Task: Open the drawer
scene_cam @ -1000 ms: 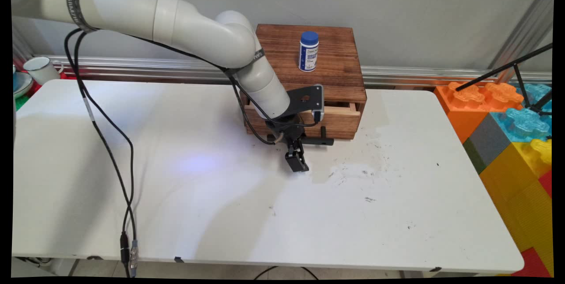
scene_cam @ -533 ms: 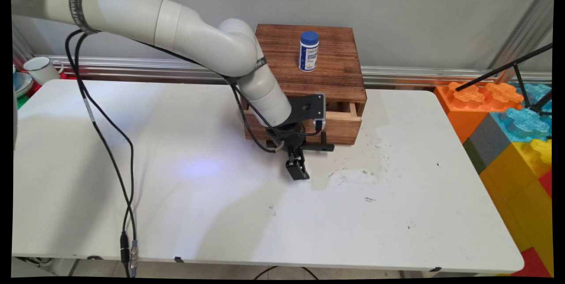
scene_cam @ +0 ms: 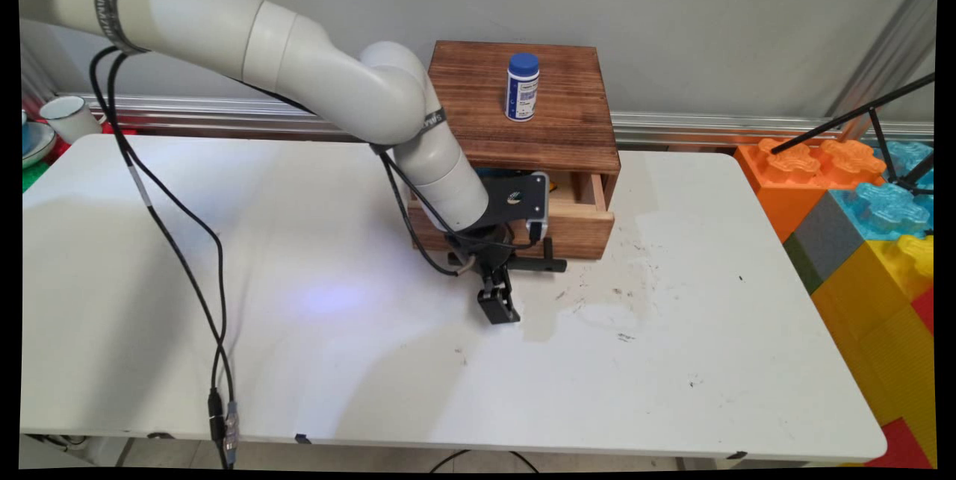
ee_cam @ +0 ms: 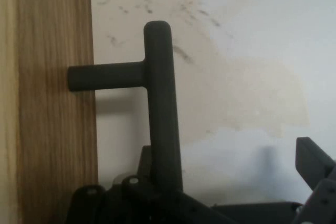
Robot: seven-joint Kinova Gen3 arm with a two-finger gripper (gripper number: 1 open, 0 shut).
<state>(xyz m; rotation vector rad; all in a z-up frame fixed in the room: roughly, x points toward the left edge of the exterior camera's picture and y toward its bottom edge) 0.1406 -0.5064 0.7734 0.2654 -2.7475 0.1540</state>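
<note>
A brown wooden box [scene_cam: 523, 99] stands at the table's far side, and its drawer [scene_cam: 579, 222] is pulled partly out. My gripper [scene_cam: 499, 284] hangs in front of the drawer, pointing down at the table, and it is open. The black T-shaped handle [scene_cam: 549, 264] [ee_cam: 160, 103] runs between the fingers, close to the drawer-side one, which it mostly hides. The other finger [ee_cam: 315, 161] stands well clear of the bar. A white bottle with a blue cap [scene_cam: 522, 87] stands upright on top of the box. Something blue and yellow shows inside the drawer behind my wrist.
The white table [scene_cam: 299, 360] has dark scuffs and a pale stain right of the gripper. Large coloured toy blocks [scene_cam: 859, 196] are stacked off the right edge. A white mug [scene_cam: 67, 116] sits beyond the far left corner. Black cables [scene_cam: 187, 256] hang from the arm.
The gripper has moved toward the table's near side with the handle, and the drawer has slid further out of the box. The bottle has not moved.
</note>
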